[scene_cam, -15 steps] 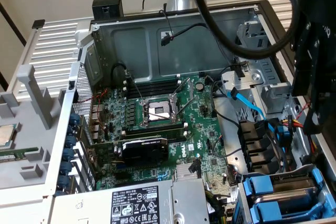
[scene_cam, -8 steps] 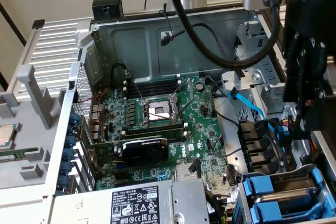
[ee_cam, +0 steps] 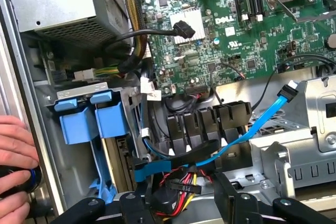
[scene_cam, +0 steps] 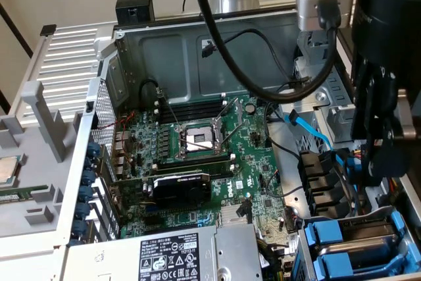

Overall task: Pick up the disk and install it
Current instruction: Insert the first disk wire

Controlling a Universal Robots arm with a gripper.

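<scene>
My hand (ee_cam: 181, 209) is wide, holding nothing, hanging over cables (ee_cam: 178, 182). The disk (scene_cam: 366, 229) in its blue frame (scene_cam: 323, 235) sits slotted in the bay (ee_cam: 79, 85), just off to my side and lower. It looks stiff, fairly heavy and shock-sensitive; grip the long side edges.

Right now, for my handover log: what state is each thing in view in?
computer case: open, side panel off.
blue carriers: two, slotted side by side in the bay.
light-blue cable: connector end unplugged, hanging free.
gripper: jaws open, holding nothing.
hand: resting at the case's edge.
</scene>
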